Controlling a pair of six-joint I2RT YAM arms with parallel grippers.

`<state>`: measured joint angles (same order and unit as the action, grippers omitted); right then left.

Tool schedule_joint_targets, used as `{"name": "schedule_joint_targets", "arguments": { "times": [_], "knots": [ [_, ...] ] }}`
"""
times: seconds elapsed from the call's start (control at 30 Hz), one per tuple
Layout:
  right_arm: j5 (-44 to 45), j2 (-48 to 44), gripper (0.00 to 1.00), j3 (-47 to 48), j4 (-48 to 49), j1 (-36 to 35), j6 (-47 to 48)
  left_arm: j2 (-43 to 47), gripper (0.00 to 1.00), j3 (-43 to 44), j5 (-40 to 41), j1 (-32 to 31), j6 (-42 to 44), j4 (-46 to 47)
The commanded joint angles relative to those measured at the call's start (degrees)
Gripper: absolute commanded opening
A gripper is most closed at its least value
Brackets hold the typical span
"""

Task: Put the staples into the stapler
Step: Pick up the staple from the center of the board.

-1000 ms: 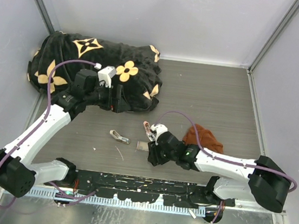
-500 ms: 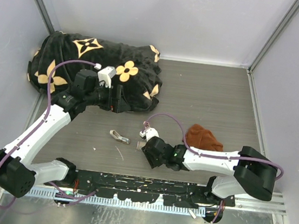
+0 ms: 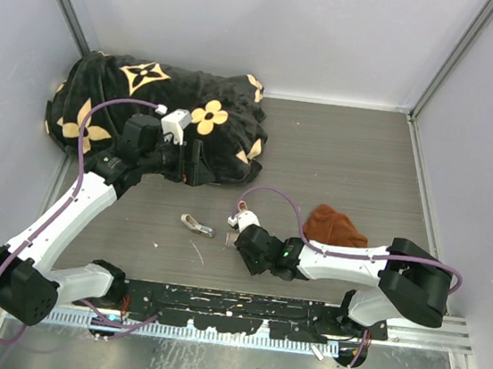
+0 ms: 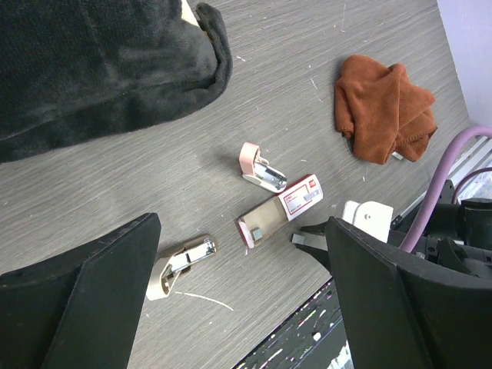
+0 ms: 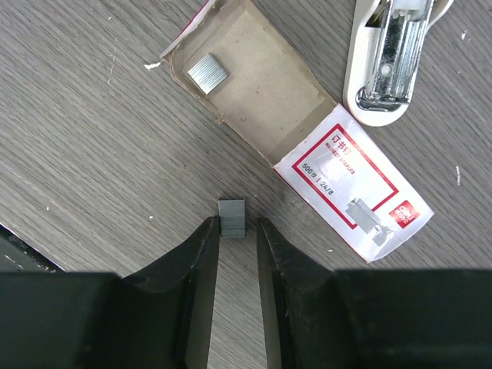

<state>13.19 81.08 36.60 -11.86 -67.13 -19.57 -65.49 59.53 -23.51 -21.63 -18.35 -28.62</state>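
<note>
A small silvery block of staples (image 5: 232, 217) lies on the table between the tips of my right gripper (image 5: 235, 227). It touches the left finger (image 5: 206, 238), and a thin gap shows at the right finger (image 5: 267, 238). Just beyond lies the staple box: an open cardboard tray (image 5: 257, 84) holding another staple block (image 5: 207, 74), and its white red-labelled sleeve (image 5: 354, 192). A pink-white stapler part with a metal inner part (image 5: 388, 58) lies past the box. A second similar part (image 4: 178, 265) lies further left. My left gripper (image 3: 197, 165) hangs wide open above the table, holding nothing.
A rust-brown cloth (image 3: 336, 225) lies behind my right arm. A black blanket with orange flowers (image 3: 165, 112) fills the back left corner. Walls close the table at the back and both sides; a black rail (image 3: 231, 313) runs along the near edge.
My right gripper has moved left and down to the staple box, and its jaws have narrowed around the loose staple block. The left arm has not moved.
</note>
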Motion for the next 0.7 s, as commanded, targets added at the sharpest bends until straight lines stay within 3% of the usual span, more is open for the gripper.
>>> {"name": "schedule_joint_targets", "arguments": {
  "times": [0.0,0.27,0.4,0.53,0.67],
  "knots": [
    [0.7,0.8,0.3,1.9,1.6,-0.3,0.1,1.6,0.91,0.2,-0.1,0.4,0.9,1.0],
    [3.1,-0.6,0.2,1.4,0.1,-0.7,0.0,1.4,0.91,-0.3,-0.3,0.4,-0.1,1.5],
    [4.0,-3.5,0.17,2.9,-1.7,-0.6,-0.2,0.8,0.89,-2.2,0.3,0.2,-6.0,4.1],
    [1.4,-7.9,0.16,5.8,-4.5,2.0,2.2,-1.3,0.88,-8.5,1.1,-1.5,-10.6,13.5],
    [-6.8,-11.2,0.16,7.0,-5.5,9.6,7.2,-6.3,0.85,-10.3,-0.9,-3.1,-9.5,21.9]
  ]
}}
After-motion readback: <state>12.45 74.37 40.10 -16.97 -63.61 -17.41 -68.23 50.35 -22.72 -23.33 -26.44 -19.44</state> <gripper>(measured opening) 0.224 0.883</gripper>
